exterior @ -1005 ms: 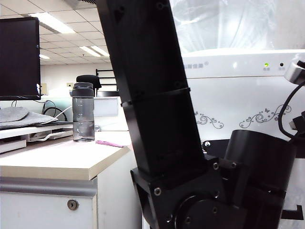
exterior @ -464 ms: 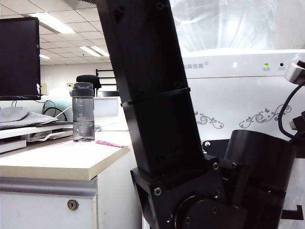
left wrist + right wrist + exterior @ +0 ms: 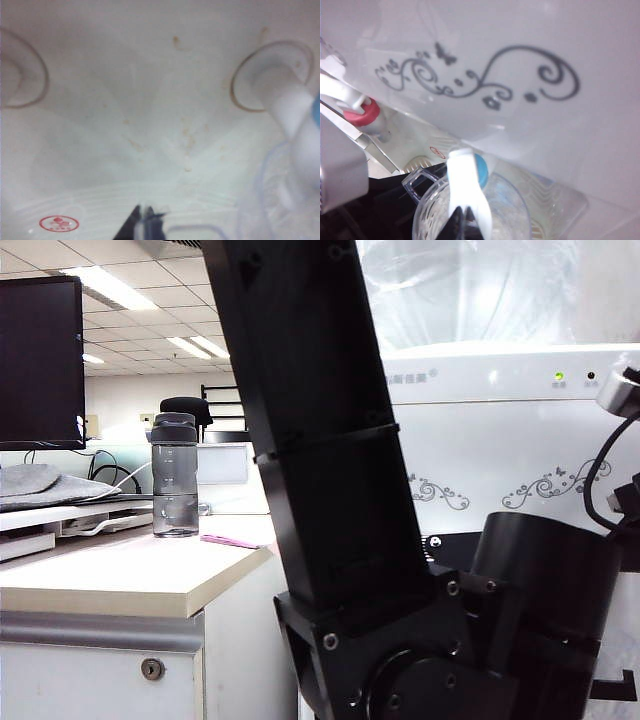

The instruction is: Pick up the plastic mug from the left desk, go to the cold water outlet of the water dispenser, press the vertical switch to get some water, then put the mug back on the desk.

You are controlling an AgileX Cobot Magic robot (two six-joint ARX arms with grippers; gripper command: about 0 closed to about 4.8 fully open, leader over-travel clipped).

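Observation:
The clear plastic mug (image 3: 434, 216) stands under the cold water outlet (image 3: 481, 170), the blue-collared tap of the white water dispenser (image 3: 500, 440). My right gripper (image 3: 465, 220) is shut, its tips against the white vertical switch (image 3: 464, 182). My left gripper (image 3: 145, 225) is shut on the mug's thin handle (image 3: 416, 181). In the left wrist view the mug (image 3: 265, 210) shows blurred beside the white tap (image 3: 290, 110). The left desk (image 3: 120, 580) lies to the left in the exterior view. Both grippers and the mug are hidden there behind a black arm (image 3: 320, 440).
A smoky-grey bottle (image 3: 174, 475) and a dark monitor (image 3: 40, 360) stand on the desk. The pink-red tap (image 3: 362, 112) sits beside the blue one. A ribbed drip tray (image 3: 555, 200) lies under the mug. The dispenser's recess wall is close behind the taps.

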